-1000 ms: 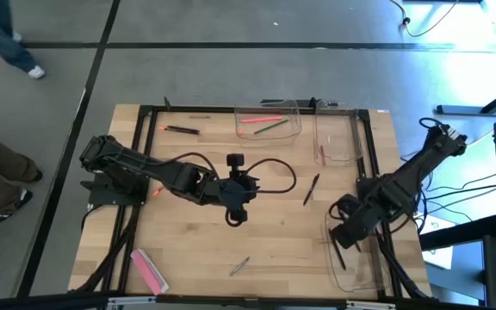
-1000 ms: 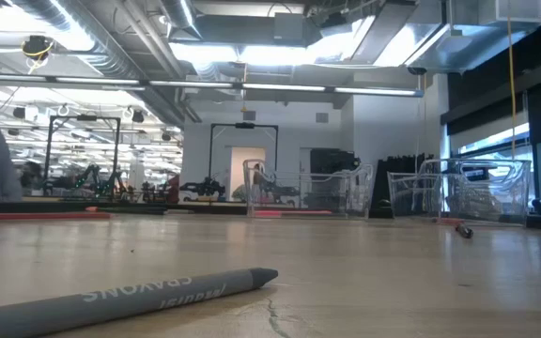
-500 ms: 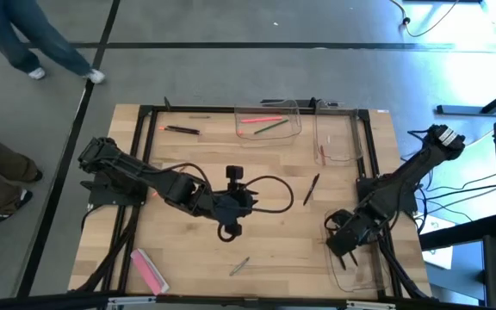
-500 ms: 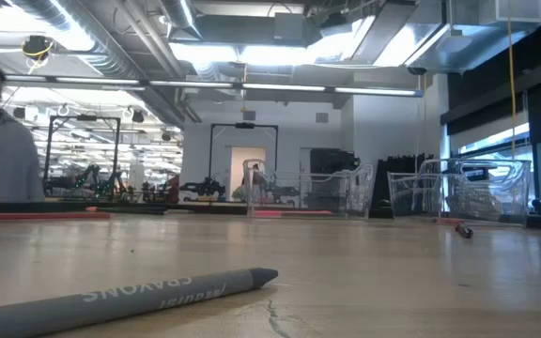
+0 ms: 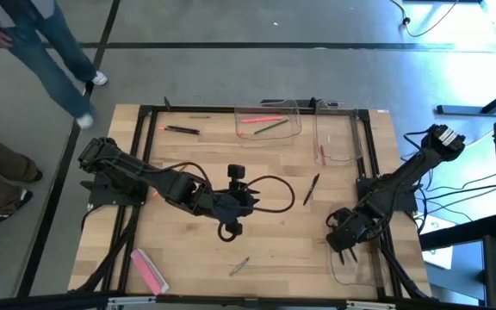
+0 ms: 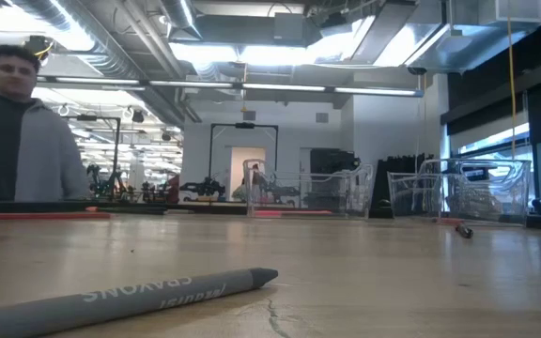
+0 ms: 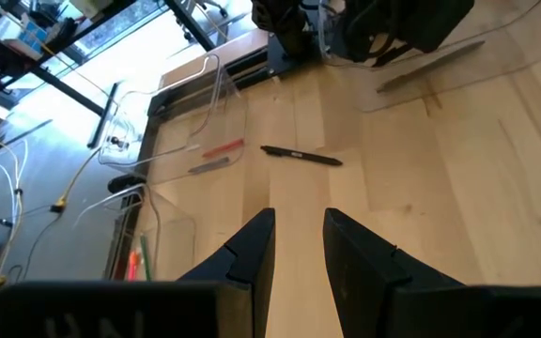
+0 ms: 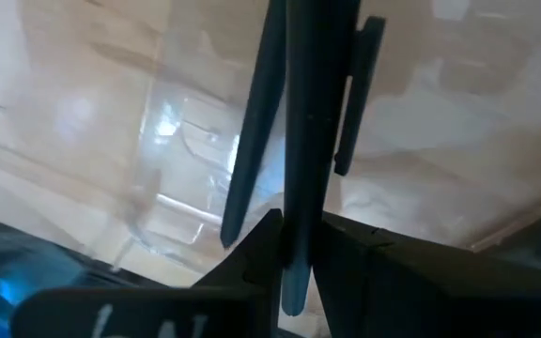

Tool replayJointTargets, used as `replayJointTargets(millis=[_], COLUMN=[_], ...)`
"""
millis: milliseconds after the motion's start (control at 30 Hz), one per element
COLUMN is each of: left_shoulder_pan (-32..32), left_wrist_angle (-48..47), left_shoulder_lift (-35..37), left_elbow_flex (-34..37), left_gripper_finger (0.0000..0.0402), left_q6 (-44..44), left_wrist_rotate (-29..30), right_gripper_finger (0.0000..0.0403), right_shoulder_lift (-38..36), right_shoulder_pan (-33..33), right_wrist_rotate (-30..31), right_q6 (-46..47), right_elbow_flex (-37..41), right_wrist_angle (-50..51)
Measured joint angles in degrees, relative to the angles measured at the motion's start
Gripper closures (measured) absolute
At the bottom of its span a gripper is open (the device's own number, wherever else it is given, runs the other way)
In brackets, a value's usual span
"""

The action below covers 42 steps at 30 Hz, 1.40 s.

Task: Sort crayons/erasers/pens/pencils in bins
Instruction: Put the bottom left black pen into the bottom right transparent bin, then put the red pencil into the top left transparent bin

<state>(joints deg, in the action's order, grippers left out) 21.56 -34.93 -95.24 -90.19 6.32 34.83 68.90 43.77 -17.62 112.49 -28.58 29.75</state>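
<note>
my right claw [image 5: 344,248] hangs over the near-right bin [image 5: 357,269], nipped tight on a dark pen [image 8: 299,131] that points down into it. my left claw [image 7: 297,246] sits high over mid-table, fingers parted and holding nothing; a black pen [image 7: 301,156] lies ahead of it. the eraser [image 5: 148,269] lies at the near-left corner. the far bin [image 5: 268,122] holds a red and a green stick. a grey crayon [image 6: 130,299] lies near the front edge. a person [image 5: 46,43] walks past beyond the far-left corner.

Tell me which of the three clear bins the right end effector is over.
The near-right bin, at the table's front right corner. The right end effector holds a dark pen over it; the other two bins stand along the far edge.
</note>
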Motion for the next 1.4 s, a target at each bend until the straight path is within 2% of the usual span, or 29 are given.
replayJointTargets(millis=[300,733,1033,1200,1400], left_shoulder_pan=[0.0,0.0,0.0,0.0,0.0], left_wrist_angle=[0.06,0.06,0.03,-0.05,-0.2], left_shoulder_lift=[0.0,0.0,0.0,0.0,0.0], left_elbow_flex=[0.0,0.0,0.0,0.0,0.0], left_gripper_finger=[0.0316,0.0316,0.0316,0.0316,0.0316], left_q6=[0.22,0.18,-1.3,-2.01,-3.04], left_wrist_rotate=[0.0,0.0,0.0,0.0,0.0], right_gripper_finger=[0.0349,0.03,0.0297,0.0297,0.0297], right_shoulder_lift=[0.0,0.0,-0.07,-0.09,-0.09], right_shoulder_pan=[0.04,0.04,0.04,0.02,0.04], right_wrist_rotate=[-0.07,-0.01,0.4,2.15,2.16], right_q6=[0.0,0.0,-0.47,-1.99,-4.13], right_elbow_flex=[0.02,0.02,-2.52,-6.35,-13.59], right_wrist_angle=[-1.94,-1.94,-1.43,1.18,13.48])
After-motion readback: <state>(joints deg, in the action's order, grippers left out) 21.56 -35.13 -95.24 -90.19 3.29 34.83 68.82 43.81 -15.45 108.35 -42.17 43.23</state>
